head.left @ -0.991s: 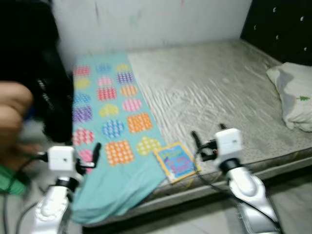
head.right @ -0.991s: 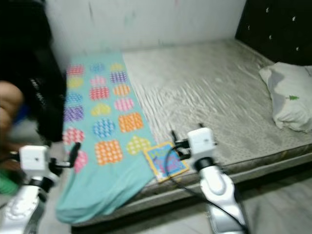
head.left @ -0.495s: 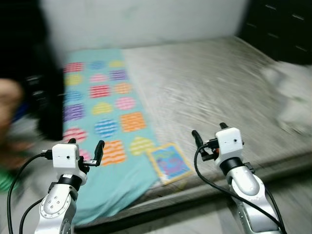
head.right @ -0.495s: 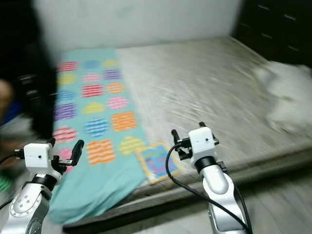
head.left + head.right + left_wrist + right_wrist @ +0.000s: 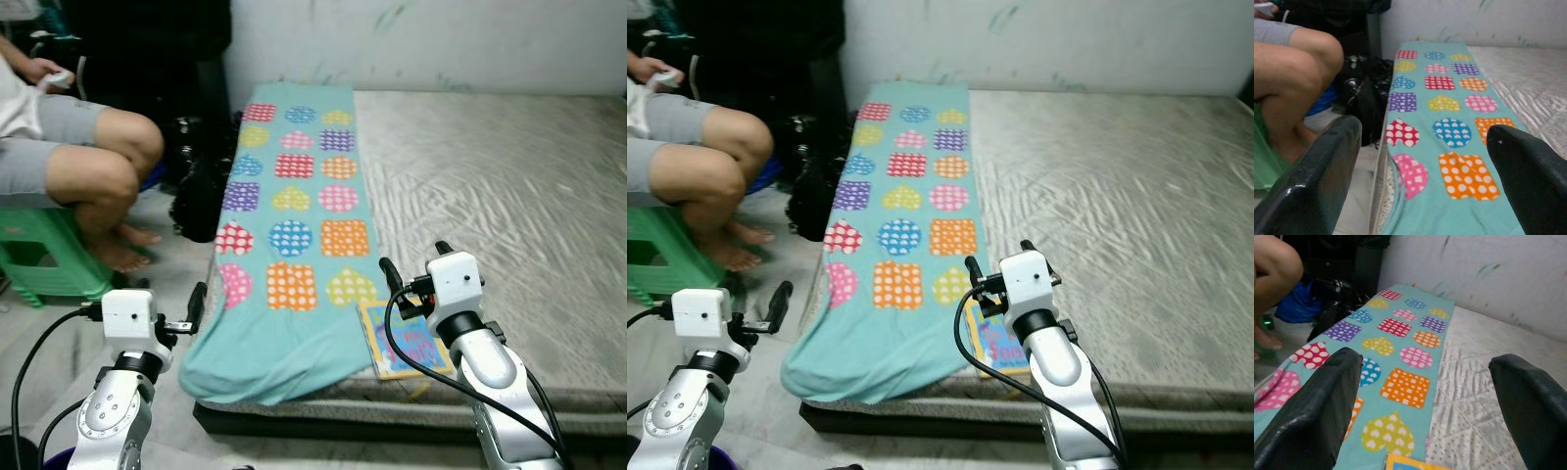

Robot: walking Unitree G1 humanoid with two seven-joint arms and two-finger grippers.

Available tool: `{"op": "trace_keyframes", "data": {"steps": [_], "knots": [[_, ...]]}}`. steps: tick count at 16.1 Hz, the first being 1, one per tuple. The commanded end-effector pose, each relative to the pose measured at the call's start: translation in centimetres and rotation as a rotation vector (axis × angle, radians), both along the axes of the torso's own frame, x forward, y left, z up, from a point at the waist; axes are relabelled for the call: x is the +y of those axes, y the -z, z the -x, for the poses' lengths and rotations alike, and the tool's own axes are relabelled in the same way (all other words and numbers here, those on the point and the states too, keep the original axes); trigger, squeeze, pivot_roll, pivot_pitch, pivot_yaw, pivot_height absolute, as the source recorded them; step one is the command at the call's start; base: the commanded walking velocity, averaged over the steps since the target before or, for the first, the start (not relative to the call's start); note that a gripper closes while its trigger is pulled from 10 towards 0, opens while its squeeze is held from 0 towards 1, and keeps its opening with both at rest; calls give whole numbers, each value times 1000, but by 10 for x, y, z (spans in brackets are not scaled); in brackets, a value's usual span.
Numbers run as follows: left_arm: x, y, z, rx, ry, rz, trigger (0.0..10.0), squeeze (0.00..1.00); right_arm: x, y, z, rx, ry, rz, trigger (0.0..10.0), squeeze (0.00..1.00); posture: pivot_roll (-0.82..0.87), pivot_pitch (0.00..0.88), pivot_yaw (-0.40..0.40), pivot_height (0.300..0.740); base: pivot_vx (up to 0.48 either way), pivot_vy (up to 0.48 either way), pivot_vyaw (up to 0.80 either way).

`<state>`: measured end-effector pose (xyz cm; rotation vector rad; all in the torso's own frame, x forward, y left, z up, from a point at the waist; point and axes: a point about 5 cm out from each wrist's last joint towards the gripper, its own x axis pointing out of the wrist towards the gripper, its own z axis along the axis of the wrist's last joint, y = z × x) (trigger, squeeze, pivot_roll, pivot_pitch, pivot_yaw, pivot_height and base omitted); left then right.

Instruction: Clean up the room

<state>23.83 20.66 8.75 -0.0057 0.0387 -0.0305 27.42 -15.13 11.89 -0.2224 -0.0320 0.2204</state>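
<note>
A teal blanket (image 5: pixel 294 235) patterned with bright dotted hearts, circles and squares lay in a long strip along the left side of the bed (image 5: pixel 509 186), running from the far wall to the near edge, where its end sagged over the mattress corner toward the floor. Just right of that near end, a small picture book (image 5: pixel 404 343) with a yellow border and blue cover lay flat on the grey quilted mattress, one corner touching or slightly overlapping the blanket's edge.

The right pincer (image 5: pixel 412 262) hovered above the near edge of the bed, well above the book, its two black fingers (image 5: pixel 1327 406) spread wide apart and holding nothing. The left pincer (image 5: pixel 171 294) hung off the bed's left side, above the floor beside the draped blanket end, its fingers (image 5: pixel 1312 181) likewise spread wide and empty.

To the left of the bed, a dark bag (image 5: pixel 201 191) slumped on the floor against the mattress side. Farther left, a person (image 5: pixel 69 157) in grey shorts sat on a green plastic stool (image 5: pixel 44 264), bare feet on the floor and a small white object in one hand. A pale wall (image 5: pixel 431 44) with faint marks stood behind the bed.
</note>
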Motion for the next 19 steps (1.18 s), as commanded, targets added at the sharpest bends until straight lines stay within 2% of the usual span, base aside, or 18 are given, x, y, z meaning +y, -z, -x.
{"op": "trace_keyframes", "data": {"steps": [1, 5, 8, 11, 19], "knots": [[1, 0, 0, 6, -2, -11, 10000, 0, 0, -1, -1, -2, -2, -2, 10000, 0, -106, 71, -12, 740, 259, 0, 0], [1, 0, 1, 6, -3, -6, 10000, 0, 0, -2, -3, -4, -4, 1, 10000, 0, -106, 77, -16, 740, 268, 0, 0], [1, 0, 1, 3, -9, -4, 10000, 0, 0, -1, -3, -4, -2, 1, 10000, 0, -106, 77, -16, 740, 0, 0, 0], [7, 2, 0, 12, -69, 34, 10000, 0, 2, -1, -4, -4, -4, 0, 10000, 0, -105, 76, -17, 740, 0, 0, 0], [6, 1, -3, 9, -62, 17, 10000, 0, 3, -1, -5, -6, -11, 7, 10000, 0, -105, 67, -18, 740, 0, -31, 0]]}}
